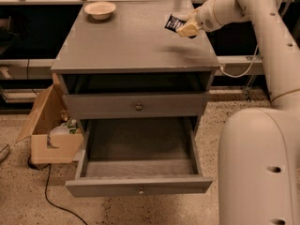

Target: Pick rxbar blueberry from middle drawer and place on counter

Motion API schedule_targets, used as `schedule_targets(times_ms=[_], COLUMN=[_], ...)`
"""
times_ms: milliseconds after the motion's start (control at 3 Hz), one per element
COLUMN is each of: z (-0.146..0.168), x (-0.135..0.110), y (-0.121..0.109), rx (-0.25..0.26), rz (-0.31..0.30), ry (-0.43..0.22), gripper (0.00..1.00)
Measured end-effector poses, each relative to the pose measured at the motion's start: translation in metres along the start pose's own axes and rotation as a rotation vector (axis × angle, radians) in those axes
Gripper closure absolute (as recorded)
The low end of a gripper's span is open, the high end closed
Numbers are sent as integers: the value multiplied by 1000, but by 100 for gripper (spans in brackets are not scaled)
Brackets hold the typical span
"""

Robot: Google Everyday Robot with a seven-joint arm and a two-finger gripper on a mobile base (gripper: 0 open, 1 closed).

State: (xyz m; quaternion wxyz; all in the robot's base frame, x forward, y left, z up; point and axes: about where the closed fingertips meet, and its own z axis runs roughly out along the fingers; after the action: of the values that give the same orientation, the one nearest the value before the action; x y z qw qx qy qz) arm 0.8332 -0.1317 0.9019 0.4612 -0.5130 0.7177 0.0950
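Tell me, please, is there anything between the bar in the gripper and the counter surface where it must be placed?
Nothing visible. The gripper holds the rxbar blueberry above the right rear part of the counter, and the surface under it is bare. The bowl sits at the left rear corner, far aside.

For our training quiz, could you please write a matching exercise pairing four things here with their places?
1. dark-wrapped flat snack bar
2. cream round bowl
3. brown cardboard box
4. pale two-finger tool

A. on the speckled floor
B. above the right rear of the grey wooden counter
C. on the counter's far left corner
D. gripped in the tool

Pairs: 1-D, 2-C, 3-A, 4-B
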Motion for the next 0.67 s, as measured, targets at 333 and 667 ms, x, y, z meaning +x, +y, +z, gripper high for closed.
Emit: schedule_targets(times_ms=[333, 667], z=[17, 41], x=[3, 4], y=[1, 12], rx=[-27, -86], rz=[60, 91], ry=[-51, -63], gripper=[100, 74])
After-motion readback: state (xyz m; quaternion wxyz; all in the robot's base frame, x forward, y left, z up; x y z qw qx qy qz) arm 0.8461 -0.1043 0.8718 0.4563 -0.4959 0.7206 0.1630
